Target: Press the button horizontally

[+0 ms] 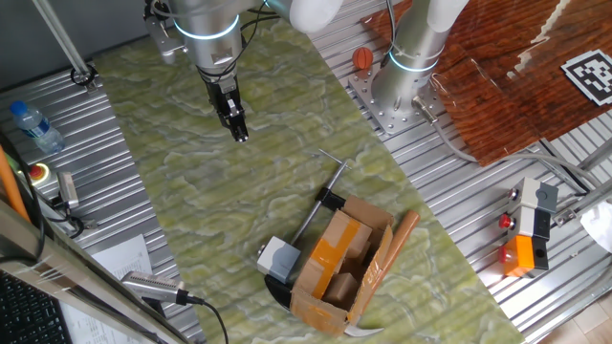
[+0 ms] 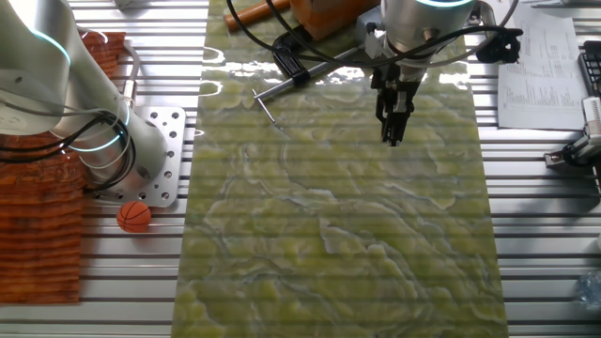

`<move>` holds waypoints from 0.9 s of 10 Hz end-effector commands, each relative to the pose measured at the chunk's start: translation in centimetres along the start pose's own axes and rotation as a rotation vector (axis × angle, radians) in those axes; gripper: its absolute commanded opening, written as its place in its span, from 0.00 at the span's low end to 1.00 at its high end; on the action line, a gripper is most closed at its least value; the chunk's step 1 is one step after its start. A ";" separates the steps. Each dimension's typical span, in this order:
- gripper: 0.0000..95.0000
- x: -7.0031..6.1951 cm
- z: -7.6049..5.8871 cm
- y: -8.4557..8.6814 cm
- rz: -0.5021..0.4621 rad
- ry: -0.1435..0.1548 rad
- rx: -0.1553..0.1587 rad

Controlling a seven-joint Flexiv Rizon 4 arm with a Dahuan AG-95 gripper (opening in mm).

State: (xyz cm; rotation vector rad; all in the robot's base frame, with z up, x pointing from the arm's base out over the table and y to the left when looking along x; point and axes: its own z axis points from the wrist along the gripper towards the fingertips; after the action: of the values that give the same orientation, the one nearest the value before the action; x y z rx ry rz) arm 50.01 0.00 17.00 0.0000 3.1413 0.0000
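Note:
The button (image 1: 278,255) is a small light grey cube with a white face on a black base. It stands on the green mat (image 1: 191,191) against the left side of an open cardboard box (image 1: 341,265). My gripper (image 1: 239,132) hangs fingers down over the mat, well up and left of the button, touching nothing. Its fingertips meet, so it is shut and empty. In the other fixed view the gripper (image 2: 392,137) hangs over the far part of the mat (image 2: 329,235). The button is partly hidden there.
A black metal clamp (image 1: 323,199) and a wooden handle (image 1: 398,243) lie beside the box. A second arm's base (image 1: 409,72) and an orange ball (image 1: 361,58) are on the right. A water bottle (image 1: 33,126), a round red button (image 1: 39,173) and orange-and-black units (image 1: 528,239) sit off the mat.

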 end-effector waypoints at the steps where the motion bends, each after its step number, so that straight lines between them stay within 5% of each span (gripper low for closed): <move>1: 0.00 0.0 0.0 0.0 -0.150 -0.114 -0.058; 9: 0.00 0.0 0.0 0.0 -0.155 -0.107 -0.048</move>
State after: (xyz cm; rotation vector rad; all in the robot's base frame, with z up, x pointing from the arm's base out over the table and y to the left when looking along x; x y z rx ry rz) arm 49.97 0.00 17.01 -0.2380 3.0226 0.0756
